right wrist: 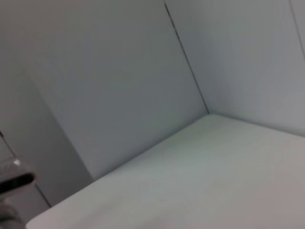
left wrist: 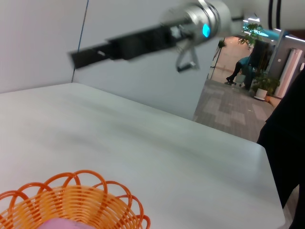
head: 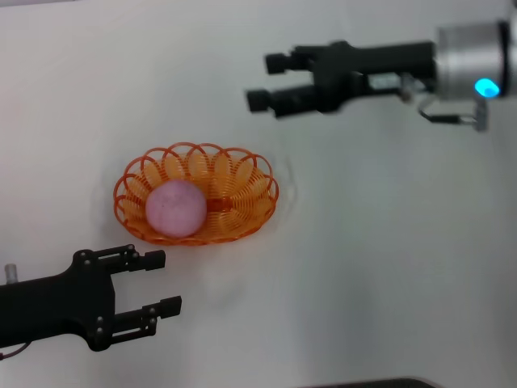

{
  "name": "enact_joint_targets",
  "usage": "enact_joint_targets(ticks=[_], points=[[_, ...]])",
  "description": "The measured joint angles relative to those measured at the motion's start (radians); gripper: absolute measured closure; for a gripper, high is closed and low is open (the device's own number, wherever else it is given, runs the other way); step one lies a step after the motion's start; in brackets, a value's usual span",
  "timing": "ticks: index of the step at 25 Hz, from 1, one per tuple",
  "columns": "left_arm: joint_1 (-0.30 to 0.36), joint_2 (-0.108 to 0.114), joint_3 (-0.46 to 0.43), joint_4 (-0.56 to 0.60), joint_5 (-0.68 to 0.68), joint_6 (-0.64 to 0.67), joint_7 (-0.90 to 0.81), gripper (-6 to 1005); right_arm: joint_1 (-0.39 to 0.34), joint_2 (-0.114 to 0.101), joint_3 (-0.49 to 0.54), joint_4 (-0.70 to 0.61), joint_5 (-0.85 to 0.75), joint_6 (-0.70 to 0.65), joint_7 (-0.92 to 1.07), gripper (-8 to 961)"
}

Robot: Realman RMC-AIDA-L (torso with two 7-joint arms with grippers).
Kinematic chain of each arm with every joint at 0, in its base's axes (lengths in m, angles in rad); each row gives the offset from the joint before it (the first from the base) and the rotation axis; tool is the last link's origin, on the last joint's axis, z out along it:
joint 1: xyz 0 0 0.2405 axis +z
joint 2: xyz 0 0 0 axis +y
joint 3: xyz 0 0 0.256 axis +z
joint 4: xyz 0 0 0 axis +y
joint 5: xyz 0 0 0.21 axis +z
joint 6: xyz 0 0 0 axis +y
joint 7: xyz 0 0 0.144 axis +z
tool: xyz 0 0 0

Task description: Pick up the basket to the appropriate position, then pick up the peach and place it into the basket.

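Note:
The orange wire basket [head: 234,174] sits on the white table left of centre. The pink peach [head: 175,208] lies inside it, in its left half. My left gripper [head: 160,283] is open and empty, just in front of the basket and apart from it. My right gripper [head: 266,81] is open and empty, raised beyond the basket to the right. The left wrist view shows the basket's rim [left wrist: 71,191], a sliver of the peach [left wrist: 66,224] and the right arm [left wrist: 143,40] farther off. The right wrist view shows neither object.
The white table [head: 388,267] stretches to the right of the basket. Its far edge and a wall show in the right wrist view [right wrist: 143,157]. A dark strip lies at the table's front edge [head: 371,383].

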Motion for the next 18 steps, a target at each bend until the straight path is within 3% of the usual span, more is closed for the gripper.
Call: enact_joint_targets(ticks=[7,18], points=[[0.002,0.001,-0.009,0.001,-0.001,0.001,0.002,381,-0.155,0.005,0.015,0.034,-0.004,-0.156,-0.327,4],[0.015,0.0,-0.02,-0.002,0.01,-0.01,0.014,384,-0.257,0.0,0.067,0.192,-0.072,-0.117,-0.56,3]])
